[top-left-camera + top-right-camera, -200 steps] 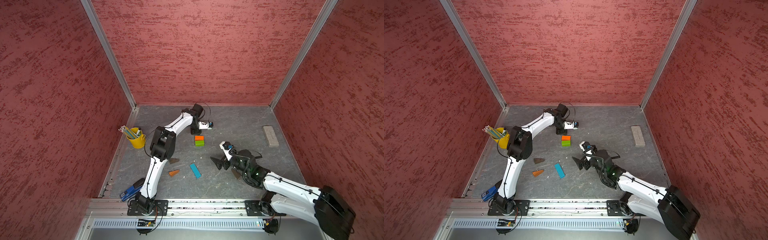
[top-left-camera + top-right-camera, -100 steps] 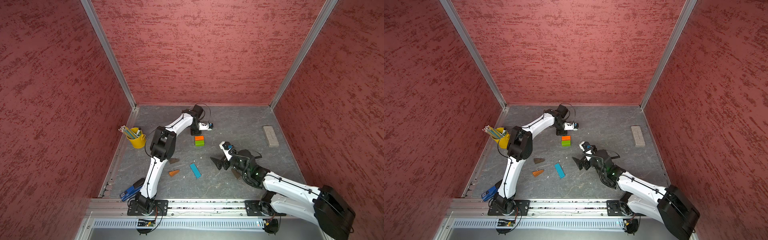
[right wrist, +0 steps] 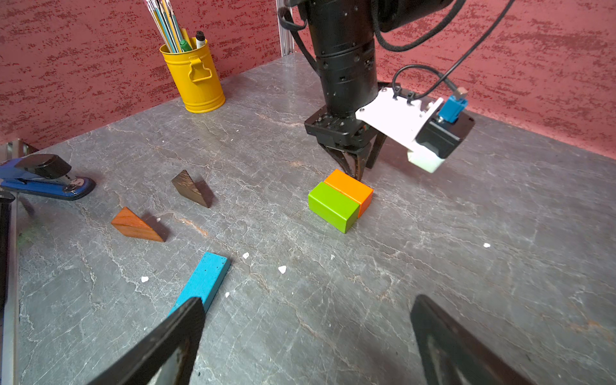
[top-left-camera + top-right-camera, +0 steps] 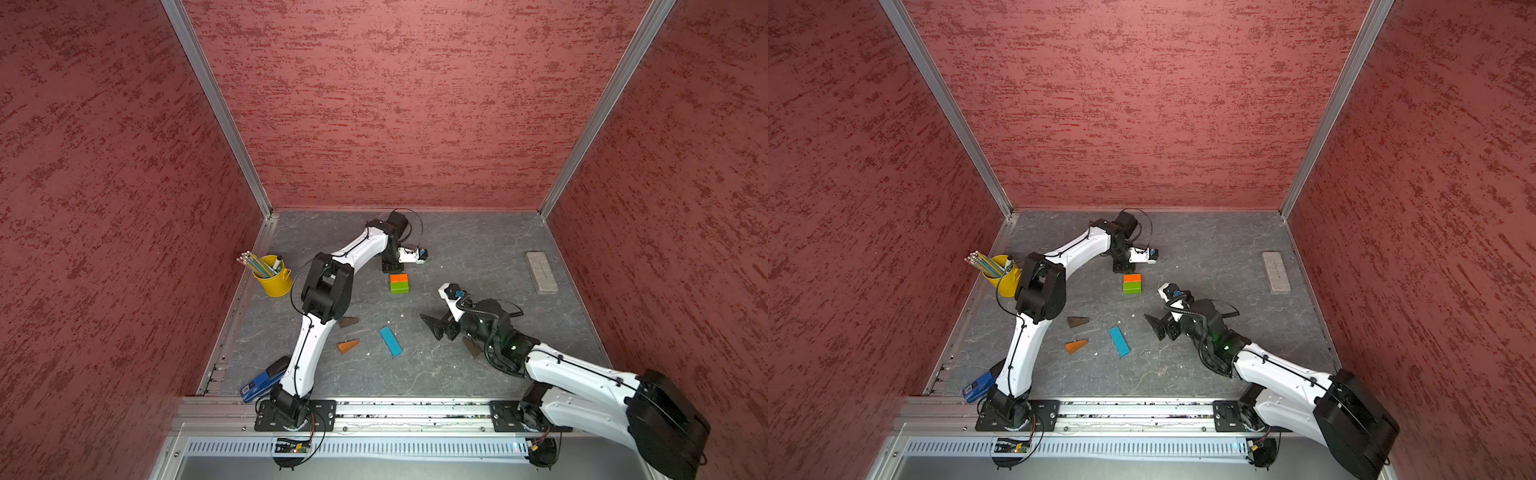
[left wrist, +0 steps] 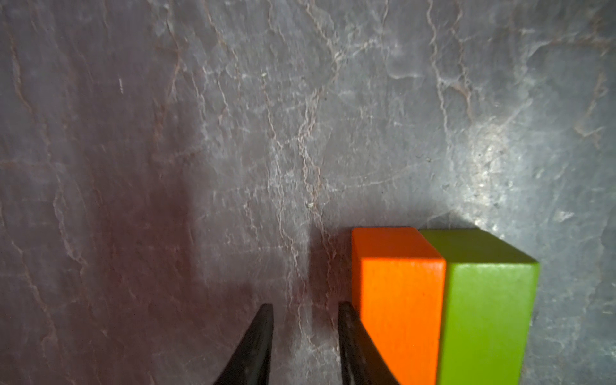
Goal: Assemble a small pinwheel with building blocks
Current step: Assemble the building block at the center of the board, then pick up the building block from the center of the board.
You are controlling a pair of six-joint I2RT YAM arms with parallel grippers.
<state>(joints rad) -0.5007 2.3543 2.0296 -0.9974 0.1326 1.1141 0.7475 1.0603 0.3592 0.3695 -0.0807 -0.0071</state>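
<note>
Pinwheel pieces lie loose on the counter (image 4: 478, 257), a brown wedge (image 4: 348, 321), an orange wedge (image 4: 348, 345) and the blue bar (image 4: 390, 341) awaiting placement, while the left arm's jaws, narrowly apart and empty, seemingly nudge the orange block (image 4: 399, 277) flush against the green block (image 4: 399, 287), and the right arm's jaws hover wide apart.

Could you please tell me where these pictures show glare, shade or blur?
Left wrist view: bright glare on the table near the green block, dim reddish shade opposite. Right wrist view: fingers of the right claw blurred, orange wedge sharp.
</note>
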